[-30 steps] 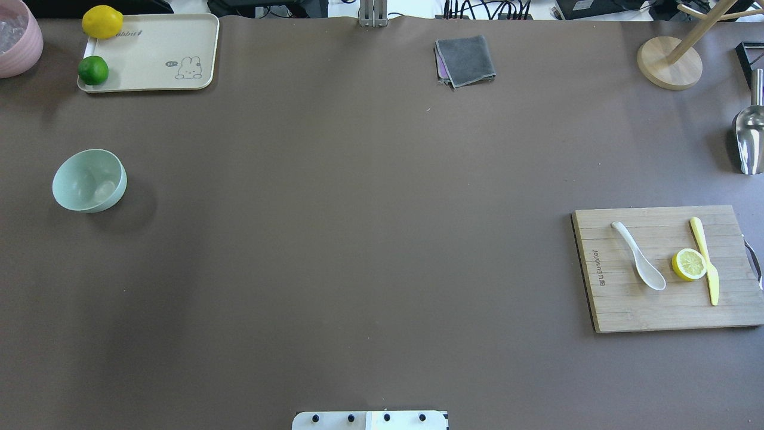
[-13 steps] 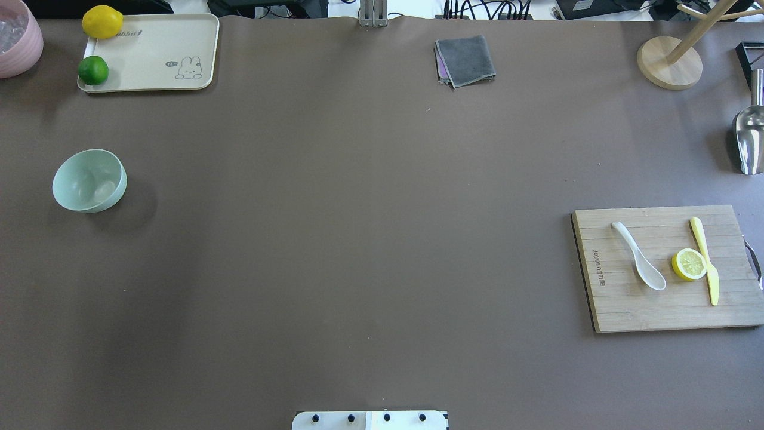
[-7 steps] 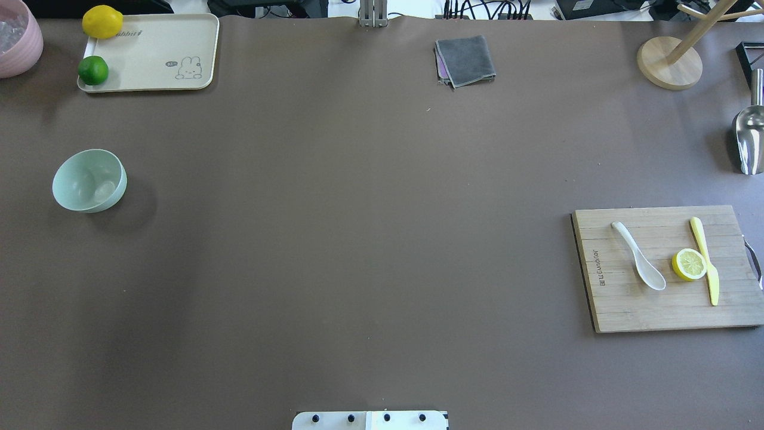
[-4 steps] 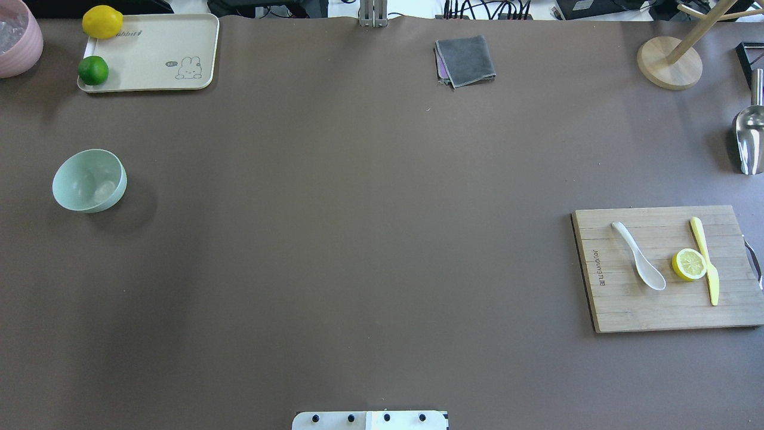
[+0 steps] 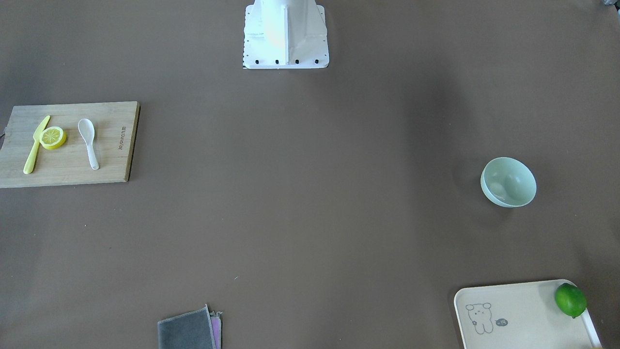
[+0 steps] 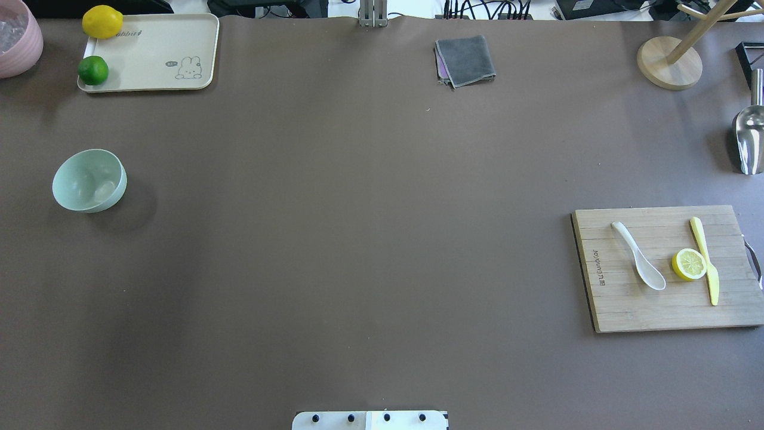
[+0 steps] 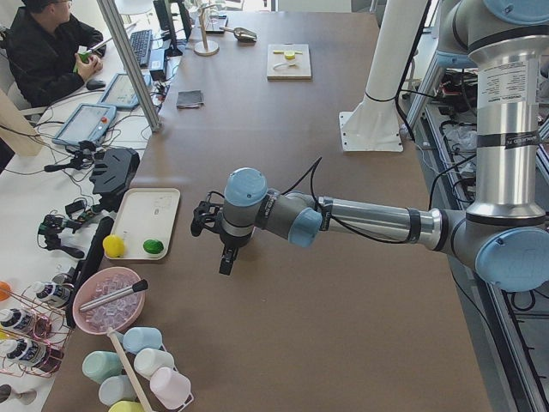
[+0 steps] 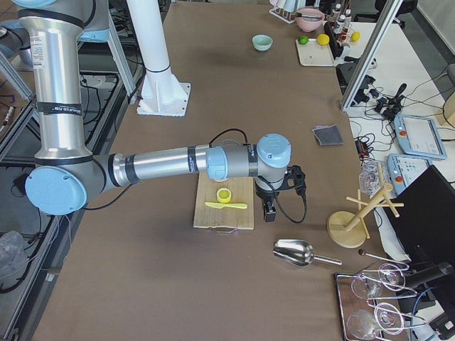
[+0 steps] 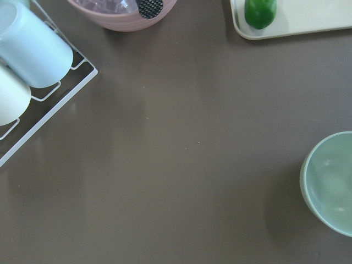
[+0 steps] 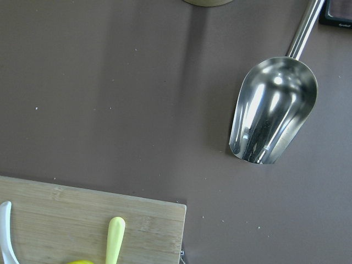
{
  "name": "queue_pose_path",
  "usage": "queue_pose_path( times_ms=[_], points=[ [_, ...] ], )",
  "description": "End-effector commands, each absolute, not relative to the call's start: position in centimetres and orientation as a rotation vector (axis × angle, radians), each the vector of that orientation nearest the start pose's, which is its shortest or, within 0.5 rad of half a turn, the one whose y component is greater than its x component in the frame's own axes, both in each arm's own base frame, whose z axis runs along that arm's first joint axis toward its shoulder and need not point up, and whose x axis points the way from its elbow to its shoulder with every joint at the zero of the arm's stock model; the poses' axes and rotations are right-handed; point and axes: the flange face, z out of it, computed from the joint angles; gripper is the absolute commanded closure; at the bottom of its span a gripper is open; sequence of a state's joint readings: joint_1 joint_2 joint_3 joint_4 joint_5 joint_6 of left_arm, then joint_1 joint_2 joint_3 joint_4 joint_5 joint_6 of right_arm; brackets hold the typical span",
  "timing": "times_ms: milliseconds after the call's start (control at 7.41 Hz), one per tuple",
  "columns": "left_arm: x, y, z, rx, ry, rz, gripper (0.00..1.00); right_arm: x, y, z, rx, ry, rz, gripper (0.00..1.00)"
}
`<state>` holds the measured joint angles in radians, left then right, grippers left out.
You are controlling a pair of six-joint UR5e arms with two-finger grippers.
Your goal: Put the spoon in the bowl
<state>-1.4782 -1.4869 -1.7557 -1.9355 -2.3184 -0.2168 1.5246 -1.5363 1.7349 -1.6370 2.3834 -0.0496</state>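
The glossy spoon (image 6: pixel 637 255), well apart from the bowl (image 6: pixel 89 180), may slip on the long carry in the right claw (image 8: pixel 269 210), which is now open and empty.

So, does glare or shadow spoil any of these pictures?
Not badly. Right wrist view: bright glints and dark reflections on the metal scoop. Overhead view: the bowl throws a soft shadow to its lower right. Front-facing view: the white robot base looks washed out.
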Motion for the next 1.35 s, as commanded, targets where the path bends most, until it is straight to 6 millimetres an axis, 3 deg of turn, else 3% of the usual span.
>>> queue_pose_path(
  times_ms=[0,135,270,540,810,1079,1214],
  points=[
    [2.7,-50.1,53.3,0.374,0.859,0.074,0.02,2.6,-52.3,54.4,0.154,-0.829,-0.179,0.00],
    [6.1,-50.3,53.1,0.339,0.874,0.113,0.02,1.3,-52.4,54.5,0.142,-0.834,-0.201,0.00],
    [7.6,-51.2,54.1,0.312,0.899,0.070,0.02,0.9,-52.6,53.9,0.149,-0.836,-0.212,0.00],
    [11.1,-51.1,57.9,0.304,0.926,0.074,0.02,0.1,-52.6,53.8,0.144,-0.839,-0.225,0.00],
    [16.0,-51.0,59.9,0.319,0.920,0.029,0.02,-1.1,-52.5,53.6,0.125,-0.857,-0.219,0.00],
    [17.7,-50.9,61.3,0.296,0.911,0.046,0.02,-3.2,-52.6,53.2,0.113,-0.863,-0.235,0.00],
    [19.1,-50.7,61.7,0.278,0.911,0.064,0.02,-5.5,-52.8,52.9,0.140,-0.874,-0.244,0.00]
  ],
)
